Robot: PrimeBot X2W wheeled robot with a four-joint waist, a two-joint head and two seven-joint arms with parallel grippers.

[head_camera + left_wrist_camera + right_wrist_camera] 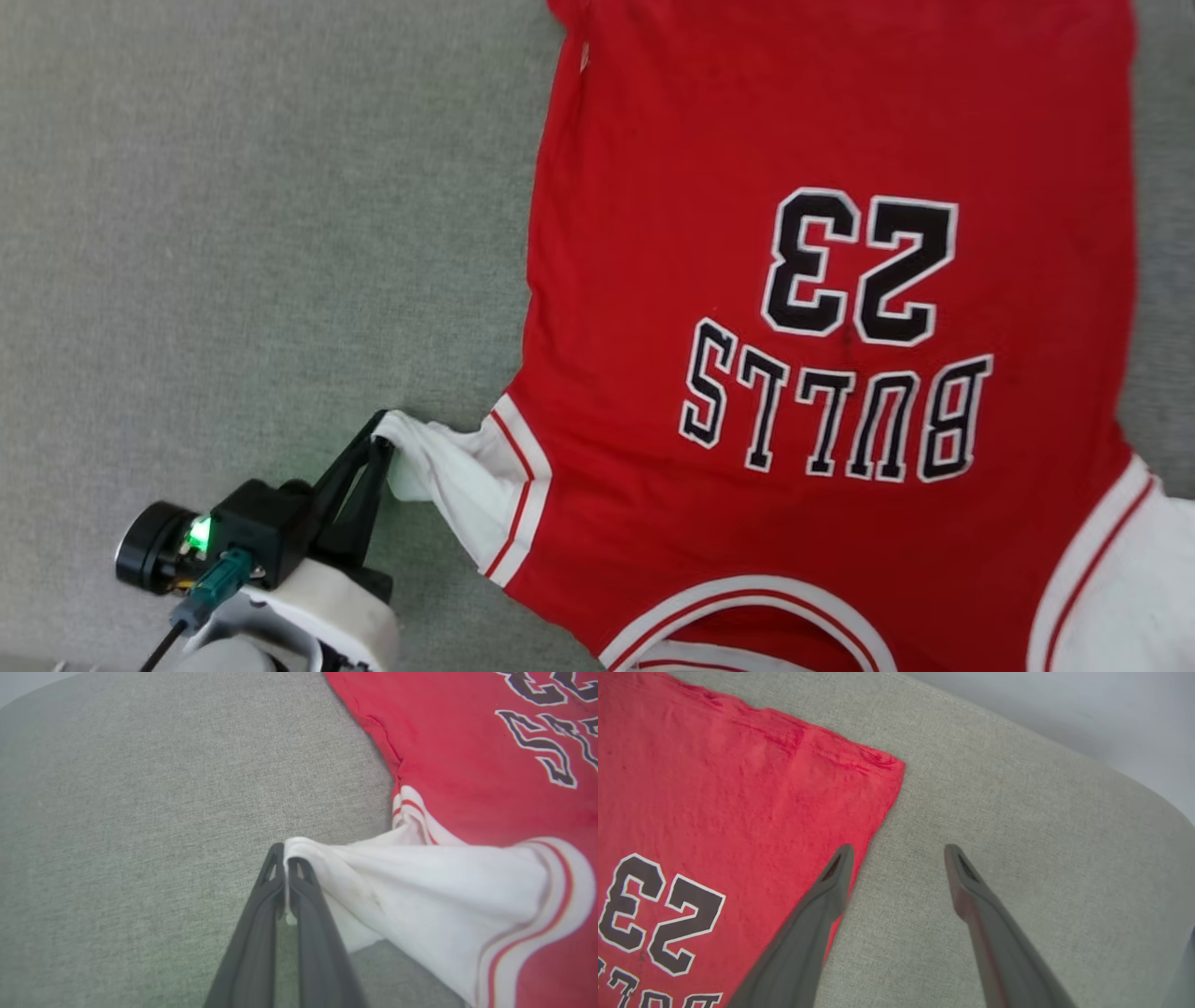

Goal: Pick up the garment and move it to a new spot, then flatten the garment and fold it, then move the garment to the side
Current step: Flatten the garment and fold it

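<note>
1. Spread flat, print side up, on the grey woven-cloth tabletop [233, 233]: the red jersey-style T-shirt [747, 140], its black white-outlined "BULLS 23" upside down in the head view.
2. Cut off by that view's top, right and bottom edges: hem, other sleeve, most of the collar.
3. Clenched on the tip of the white short sleeve [448, 476]: the left tool [381, 446], sleeve stretched taut away from the body, its underside hidden.
4. Released, fingers spread wide: the right tool [899, 854], one finger over the T-shirt's side edge near a hem corner, the other over bare tabletop; contact with cloth hard to judge.
5. Beyond the tabletop's rounded edge, a blurred pale area, not identifiable.
</note>
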